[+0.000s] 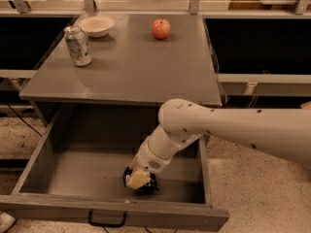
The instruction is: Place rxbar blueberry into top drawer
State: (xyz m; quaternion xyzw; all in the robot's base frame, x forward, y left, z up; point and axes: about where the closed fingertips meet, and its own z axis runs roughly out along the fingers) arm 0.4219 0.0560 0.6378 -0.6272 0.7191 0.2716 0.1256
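My gripper (139, 179) is reached down inside the open top drawer (73, 171), close to its floor and near the front panel, right of the middle. It is shut on the rxbar blueberry (148, 187), of which only a dark edge shows under and beside the tan fingertips. The bar is at or just above the drawer floor; I cannot tell whether it touches. The drawer is grey with plain walls and a small black handle (107, 221) on its front panel.
On the grey counter (141, 72) above the drawer stand a red apple (161, 28), a white bowl (96, 25) and a drink can (77, 45). My white arm (233, 127) comes in from the right over the drawer's right wall. The floor is speckled.
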